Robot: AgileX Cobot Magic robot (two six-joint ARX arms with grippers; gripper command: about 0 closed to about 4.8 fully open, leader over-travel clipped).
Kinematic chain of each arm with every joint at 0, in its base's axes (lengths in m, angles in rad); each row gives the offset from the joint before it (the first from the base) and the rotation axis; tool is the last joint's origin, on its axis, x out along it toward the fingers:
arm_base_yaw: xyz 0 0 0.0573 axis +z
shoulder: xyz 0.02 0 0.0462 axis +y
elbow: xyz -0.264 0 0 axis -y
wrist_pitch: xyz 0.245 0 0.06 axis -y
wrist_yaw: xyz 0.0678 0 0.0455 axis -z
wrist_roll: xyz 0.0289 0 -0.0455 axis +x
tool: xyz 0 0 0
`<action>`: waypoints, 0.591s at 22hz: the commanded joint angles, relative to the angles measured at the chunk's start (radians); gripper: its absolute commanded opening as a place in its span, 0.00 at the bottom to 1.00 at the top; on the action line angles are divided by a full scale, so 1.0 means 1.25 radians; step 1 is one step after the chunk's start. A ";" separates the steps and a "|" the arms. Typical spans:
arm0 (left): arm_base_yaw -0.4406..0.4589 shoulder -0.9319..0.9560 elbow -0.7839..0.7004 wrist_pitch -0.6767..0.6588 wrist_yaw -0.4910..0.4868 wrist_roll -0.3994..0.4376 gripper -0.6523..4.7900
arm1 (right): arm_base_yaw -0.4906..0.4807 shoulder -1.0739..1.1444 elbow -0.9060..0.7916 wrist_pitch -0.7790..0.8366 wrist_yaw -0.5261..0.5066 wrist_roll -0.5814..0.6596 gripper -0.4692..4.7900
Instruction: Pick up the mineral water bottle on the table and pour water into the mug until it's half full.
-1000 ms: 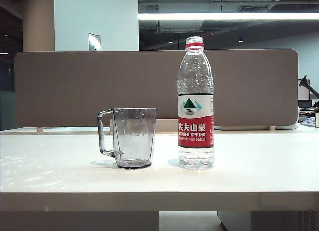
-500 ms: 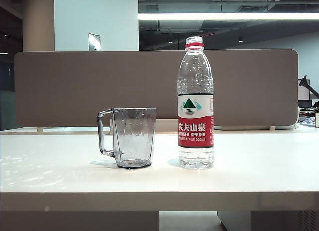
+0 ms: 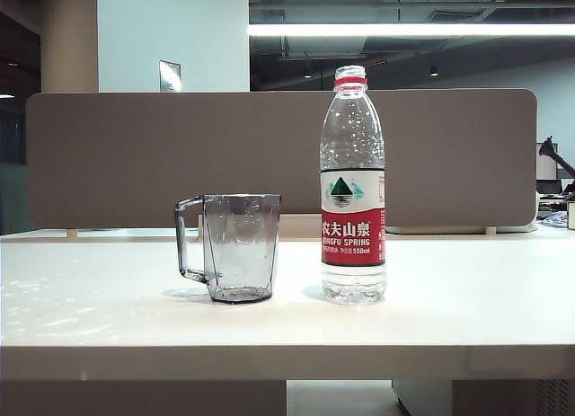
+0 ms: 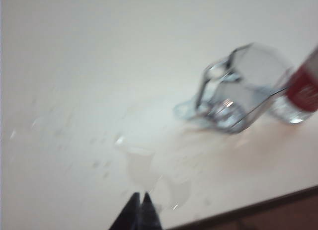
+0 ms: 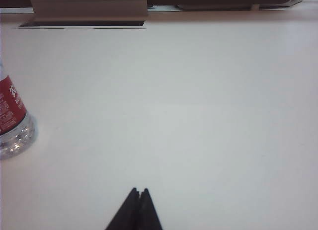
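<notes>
The mineral water bottle (image 3: 353,187) stands upright on the white table (image 3: 449,317), capless, with water low in it. Left of it stands the clear grey mug (image 3: 235,247), handle to the left. Neither arm shows in the exterior view. In the blurred left wrist view my left gripper (image 4: 138,196) is shut and empty above wet tabletop, well short of the mug (image 4: 238,93) and the bottle (image 4: 302,93). My right gripper (image 5: 138,191) is shut and empty over bare table, far to the side of the bottle's base (image 5: 14,126).
A brown partition (image 3: 135,155) runs along the table's back edge. The table's front edge (image 4: 258,210) shows close to the left gripper. A grey rail (image 5: 89,9) lies at the far edge in the right wrist view.
Nothing differs between the exterior frames; bottle and mug stand still. The left wrist view is motion-blurred.
</notes>
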 commanded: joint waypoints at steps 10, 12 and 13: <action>-0.197 -0.002 0.041 0.110 0.003 0.000 0.11 | 0.001 -0.001 -0.006 0.009 0.001 -0.002 0.08; -0.197 -0.002 0.041 0.110 0.003 0.000 0.11 | 0.001 -0.001 -0.006 0.009 0.001 -0.002 0.08; -0.197 -0.002 0.040 0.111 0.002 0.000 0.11 | 0.001 -0.001 -0.006 0.009 0.001 -0.002 0.08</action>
